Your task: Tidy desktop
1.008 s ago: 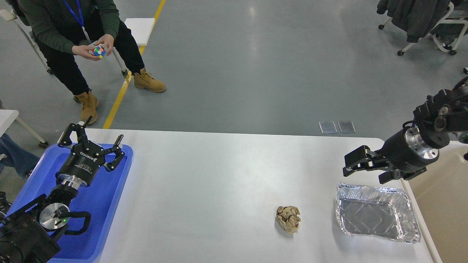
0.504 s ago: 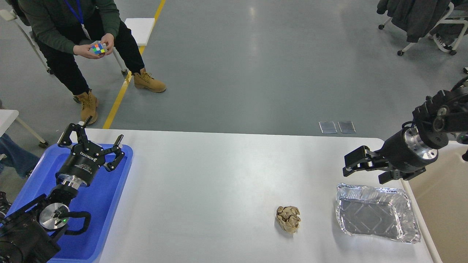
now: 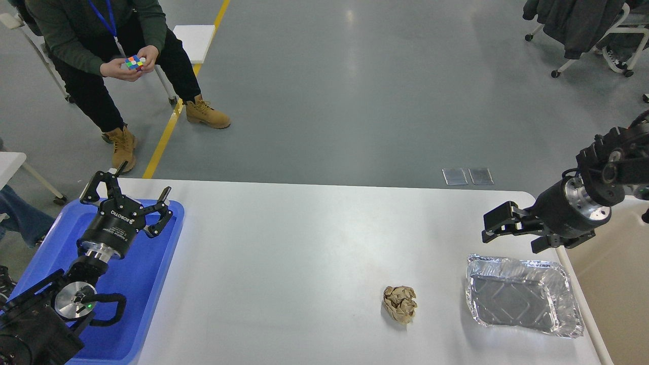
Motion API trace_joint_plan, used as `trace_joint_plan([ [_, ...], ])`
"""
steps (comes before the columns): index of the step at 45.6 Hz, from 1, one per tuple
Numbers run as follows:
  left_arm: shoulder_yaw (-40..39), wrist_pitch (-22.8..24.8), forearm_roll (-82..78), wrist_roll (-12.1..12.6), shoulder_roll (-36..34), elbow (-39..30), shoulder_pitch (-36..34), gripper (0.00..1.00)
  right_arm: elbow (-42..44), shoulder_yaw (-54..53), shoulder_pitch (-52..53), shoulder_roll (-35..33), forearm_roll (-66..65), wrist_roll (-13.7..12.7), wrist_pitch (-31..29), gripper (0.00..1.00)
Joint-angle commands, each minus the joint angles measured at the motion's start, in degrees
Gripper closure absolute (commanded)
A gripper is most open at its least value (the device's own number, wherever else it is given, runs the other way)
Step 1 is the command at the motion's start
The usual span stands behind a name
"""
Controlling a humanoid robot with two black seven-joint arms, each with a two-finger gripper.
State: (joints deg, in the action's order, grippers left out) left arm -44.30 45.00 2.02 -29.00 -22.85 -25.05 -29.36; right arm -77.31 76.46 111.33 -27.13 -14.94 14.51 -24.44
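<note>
Resting on desktop [image 3: 304, 243]: one paper ball [image 3: 400, 303], one foil tray [image 3: 522, 295], seemingly empty.

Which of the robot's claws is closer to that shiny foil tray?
The right. The right gripper hovers high up near the foil tray's far edge, while the left gripper is far across the desktop, over the blue tray.

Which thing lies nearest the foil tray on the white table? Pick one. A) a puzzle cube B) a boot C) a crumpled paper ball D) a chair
C: the crumpled paper ball sits on the table just left of the foil tray, apart from it.
</note>
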Motion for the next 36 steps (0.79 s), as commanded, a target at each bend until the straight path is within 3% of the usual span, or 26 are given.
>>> trace_joint_plan([
  [1,0.00,0.00,0.00,0.00,0.00,0.00,0.00,0.01,1.63,-0.26,-1.73,-0.12,-0.18,0.00,0.01,0.00],
  [36,0.00,0.00,0.00,0.00,0.00,0.00,0.00,0.01,8.04,-2.54,-5.77,-8.20,-0.27,0.17,0.45,0.00],
])
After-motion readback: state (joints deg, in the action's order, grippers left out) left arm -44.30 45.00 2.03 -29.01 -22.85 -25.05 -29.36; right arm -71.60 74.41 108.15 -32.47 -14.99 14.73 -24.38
